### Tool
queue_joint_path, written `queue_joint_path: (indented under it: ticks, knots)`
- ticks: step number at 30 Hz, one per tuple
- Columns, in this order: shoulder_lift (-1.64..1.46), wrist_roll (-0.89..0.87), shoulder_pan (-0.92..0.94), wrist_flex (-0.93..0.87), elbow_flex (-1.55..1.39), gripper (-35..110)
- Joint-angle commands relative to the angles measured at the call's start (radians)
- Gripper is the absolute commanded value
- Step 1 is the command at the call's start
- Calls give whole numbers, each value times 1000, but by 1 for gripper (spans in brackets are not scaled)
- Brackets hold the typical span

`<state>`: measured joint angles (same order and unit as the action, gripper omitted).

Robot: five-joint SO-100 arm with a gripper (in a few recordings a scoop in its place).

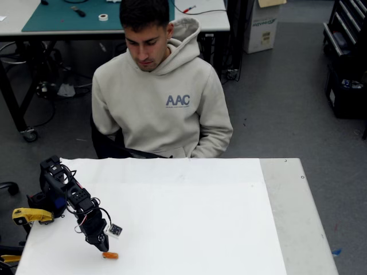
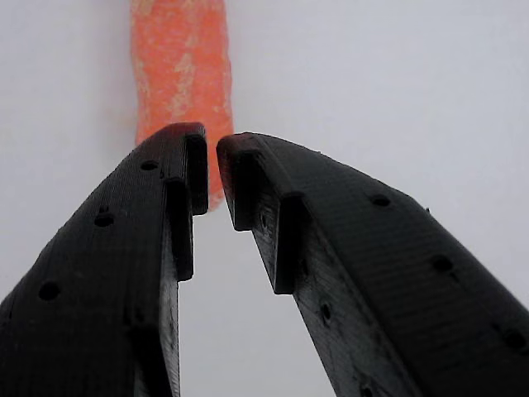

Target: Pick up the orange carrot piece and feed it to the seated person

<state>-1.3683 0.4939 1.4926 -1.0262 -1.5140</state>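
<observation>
The orange carrot piece [image 1: 110, 255] lies flat on the white table [image 1: 189, 229] near its front left corner. My black gripper [image 1: 104, 247] points down, its tip right at the carrot's left end. In the wrist view the carrot [image 2: 183, 66] stretches away from the fingertips [image 2: 178, 149]. My gripper [image 2: 212, 161] has its jaws almost together with only a thin slit between them. They sit over the carrot's near end, which is much wider than the slit. The seated person [image 1: 160, 103] sits behind the table's far edge in a beige hoodie, head bent down toward the table.
A yellow part of the arm's base [image 1: 31, 215] sits at the table's left edge. A grey strip [image 1: 298, 217] runs along the table's right side. Behind the person stands a workbench [image 1: 69, 17] with a green mat.
</observation>
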Motion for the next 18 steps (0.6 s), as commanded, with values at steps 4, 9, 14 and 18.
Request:
queue_joint_path:
  ticks: [4, 9, 14, 18]
  knots:
    - [-31, 83, 0, -2, 52, 11]
    - [-31, 132, -3, -3, 49, 16]
    - [-31, 144, -25, -11, 49, 19]
    - [-31, 133, -52, -15, 49, 19]
